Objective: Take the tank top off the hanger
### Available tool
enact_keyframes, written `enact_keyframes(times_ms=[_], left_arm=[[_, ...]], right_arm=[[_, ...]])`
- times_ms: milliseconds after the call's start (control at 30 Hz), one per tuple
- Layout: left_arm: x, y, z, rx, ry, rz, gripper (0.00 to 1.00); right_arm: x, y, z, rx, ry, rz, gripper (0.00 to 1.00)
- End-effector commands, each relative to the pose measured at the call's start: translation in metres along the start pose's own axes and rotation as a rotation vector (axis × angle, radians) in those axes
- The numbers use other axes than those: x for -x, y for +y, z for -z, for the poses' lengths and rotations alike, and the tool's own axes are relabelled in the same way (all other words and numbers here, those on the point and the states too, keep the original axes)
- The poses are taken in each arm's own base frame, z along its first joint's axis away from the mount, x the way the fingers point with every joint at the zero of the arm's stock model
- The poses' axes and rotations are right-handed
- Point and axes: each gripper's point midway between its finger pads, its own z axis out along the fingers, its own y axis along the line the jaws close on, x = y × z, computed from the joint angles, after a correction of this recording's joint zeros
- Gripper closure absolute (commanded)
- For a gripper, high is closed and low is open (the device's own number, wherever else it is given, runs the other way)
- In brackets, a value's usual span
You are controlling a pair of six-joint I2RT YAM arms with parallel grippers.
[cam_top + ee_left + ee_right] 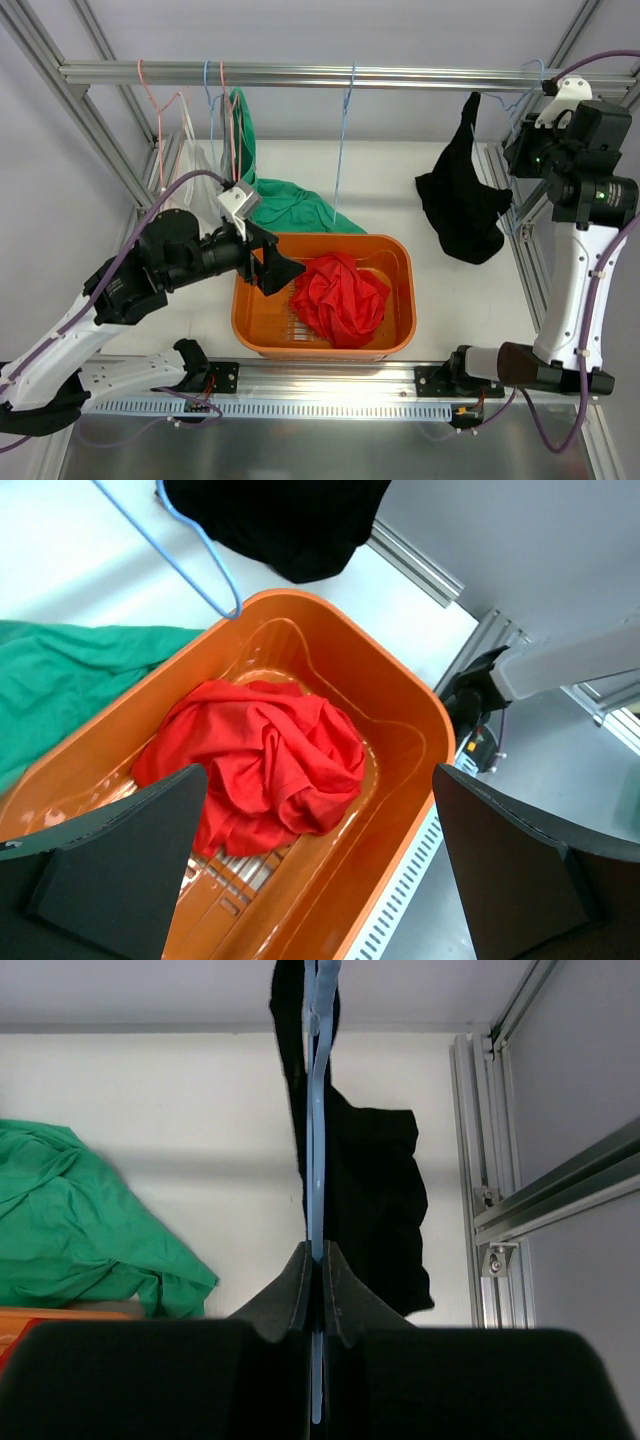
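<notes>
The black tank top [462, 205] hangs on a light blue hanger [316, 1140] at the right end of the rail. My right gripper [317, 1260] is shut on a thin bar of that hanger, the tank top [372, 1190] hanging just beyond it. In the top view the right gripper [520, 155] sits high, beside the garment's right edge. My left gripper [318, 775] stands wide open with nothing between its fingers, hovering over the left end of the orange basket [420, 690]. The left gripper [275, 270] is far from the tank top.
A crumpled red garment [340, 295] lies in the orange basket [325, 240]. A green garment [290, 205] lies on the table behind it. An empty blue hanger [345, 130] hangs mid-rail, and pink and blue hangers [160, 110] hang at left. Frame posts stand at both sides.
</notes>
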Motion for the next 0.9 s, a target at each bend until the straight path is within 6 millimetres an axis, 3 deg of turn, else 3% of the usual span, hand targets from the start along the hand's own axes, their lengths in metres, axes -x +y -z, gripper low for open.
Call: enact_keyframes(times_ms=[0, 233, 300, 367, 400, 467, 500, 533, 567, 600, 633, 667, 700, 733, 767, 800, 833, 867], left_arm=[[0.025, -0.025, -0.005, -0.098, -0.022, -0.014, 0.01], [0.039, -0.033, -0.03, -0.126, -0.014, -0.011, 0.01], [0.048, -0.041, -0.035, -0.16, -0.028, -0.003, 0.01], [0.056, -0.05, -0.044, -0.193, -0.034, -0.004, 0.01], [0.071, -0.057, -0.043, -0.212, -0.067, -0.014, 0.01], [0.076, -0.074, -0.061, -0.246, -0.054, -0.042, 0.01], [0.098, -0.081, -0.059, -0.247, -0.108, -0.08, 0.01], [0.105, -0.087, -0.067, -0.249, -0.116, -0.102, 0.01], [0.098, -0.094, -0.09, -0.248, -0.082, -0.122, 0.01], [0.123, -0.096, -0.093, -0.219, -0.149, -0.151, 0.01], [0.129, -0.095, -0.105, -0.192, -0.16, -0.161, 0.01], [0.12, -0.091, -0.14, -0.156, -0.12, -0.173, 0.01], [0.14, -0.093, -0.145, -0.145, -0.168, -0.201, 0.01], [0.144, -0.094, -0.161, -0.135, -0.172, -0.217, 0.01], [0.126, -0.091, -0.2, -0.124, -0.119, -0.235, 0.01], [0.146, -0.101, -0.203, -0.154, -0.168, -0.255, 0.01], [0.126, -0.106, -0.236, -0.202, -0.114, -0.262, 0.01], [0.124, -0.112, -0.247, -0.239, -0.109, -0.264, 0.01]], right_arm=[[0.038, 0.003, 0.033, -0.009, -0.209, 0.022, 1.0], [0.041, -0.008, 0.033, -0.067, -0.224, 0.021, 1.0], [0.039, -0.004, 0.044, -0.06, -0.23, 0.015, 1.0], [0.022, -0.001, 0.053, -0.054, -0.179, 0.001, 1.0], [0.014, 0.001, 0.057, -0.048, -0.161, -0.008, 1.0], [-0.013, 0.006, 0.074, -0.048, -0.118, -0.034, 1.0], [-0.022, 0.008, 0.08, -0.045, -0.109, -0.055, 1.0], [-0.032, 0.014, 0.1, -0.036, -0.13, -0.064, 1.0], [-0.049, 0.017, 0.099, -0.027, -0.102, -0.079, 1.0], [-0.057, 0.021, 0.105, -0.017, -0.101, -0.109, 1.0], [-0.065, 0.026, 0.11, -0.001, -0.1, -0.117, 1.0], [-0.071, 0.03, 0.125, 0.006, -0.129, -0.115, 1.0], [-0.081, 0.028, 0.125, -0.012, -0.116, -0.131, 1.0], [-0.087, 0.029, 0.131, -0.017, -0.118, -0.153, 1.0], [-0.09, 0.031, 0.142, -0.013, -0.144, -0.151, 1.0], [-0.093, 0.03, 0.149, -0.025, -0.148, -0.156, 1.0], [-0.095, 0.033, 0.155, -0.017, -0.153, -0.151, 1.0], [-0.096, 0.037, 0.162, 0.006, -0.161, -0.137, 1.0]])
